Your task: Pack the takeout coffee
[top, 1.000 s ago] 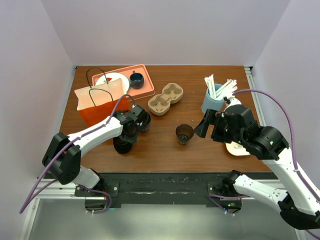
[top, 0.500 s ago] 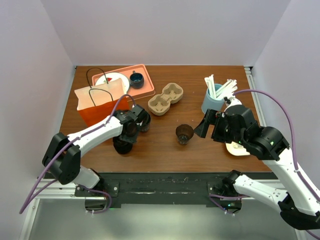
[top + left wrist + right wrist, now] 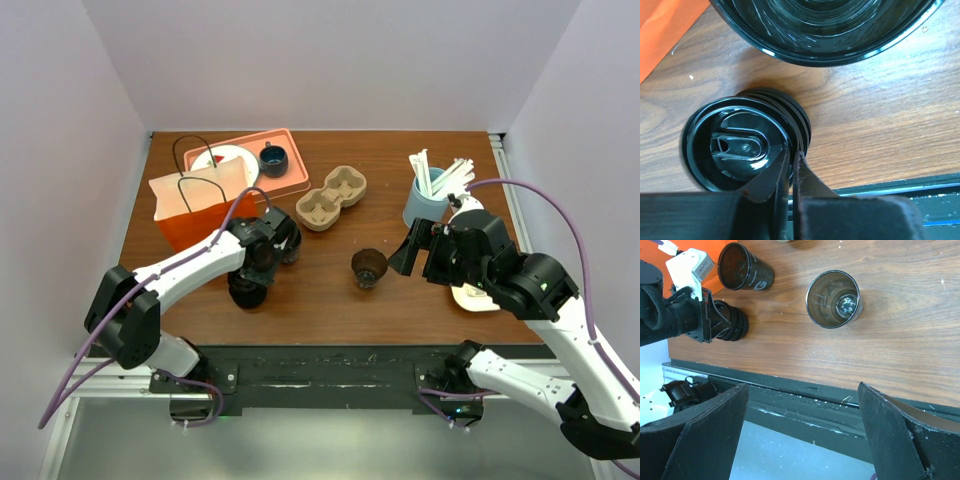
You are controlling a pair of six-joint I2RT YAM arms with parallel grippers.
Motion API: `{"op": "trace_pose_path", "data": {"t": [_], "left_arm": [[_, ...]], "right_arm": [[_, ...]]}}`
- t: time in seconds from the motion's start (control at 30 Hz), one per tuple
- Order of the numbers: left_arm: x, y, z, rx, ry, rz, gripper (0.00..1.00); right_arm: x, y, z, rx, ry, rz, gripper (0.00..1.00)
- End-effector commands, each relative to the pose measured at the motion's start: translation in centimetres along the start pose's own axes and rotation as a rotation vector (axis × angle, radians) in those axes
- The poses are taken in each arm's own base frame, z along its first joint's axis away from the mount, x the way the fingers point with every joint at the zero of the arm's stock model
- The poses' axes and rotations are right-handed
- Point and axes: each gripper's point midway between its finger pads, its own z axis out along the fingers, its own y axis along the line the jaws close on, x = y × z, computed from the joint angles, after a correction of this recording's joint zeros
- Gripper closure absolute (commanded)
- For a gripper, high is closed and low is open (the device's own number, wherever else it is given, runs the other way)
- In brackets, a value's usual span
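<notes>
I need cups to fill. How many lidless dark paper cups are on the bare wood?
2: one cup mid-table, another cup beside the orange bag. More may be hidden.

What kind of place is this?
Probably a robot test booth staged as a coffee counter: white walls box in a wooden table, two robot arms are bolted at its edge, and a pulp cup carrier, orange paper bag and black sip lids sit out.
</notes>
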Motion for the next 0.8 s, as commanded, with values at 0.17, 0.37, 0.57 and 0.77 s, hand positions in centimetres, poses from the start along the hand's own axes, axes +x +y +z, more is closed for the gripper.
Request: {"op": "trace_pose_path", "data": {"t": [0.17,0.37,0.57,0.77], "left_arm": [[-1.2,-0.2,-1.2,0.022,-0.024,0.015,1.0],[-2.2,-0.7,-3.1,0.054,-0.045,0.011,1.0],[-3.6,-1.6,-6.1,0.135,-0.092,-0.001,1.0],[-5.8,-7.1,-12.5,0.517,-0.237,-0.001,1.0]], "right_arm": [[-0.7,0.4,-0.4,-0.02,-0.028,0.005,0.06],[-0.7,0.6,-0.3,-0.024,-0.028,0.005,0.06],[-0.8,1.4,-0.4,-0.065,-0.027,0.009,0.06],[-2.0,6.7,-1.5,-0.37,-0.09,0.05,0.13]]}}
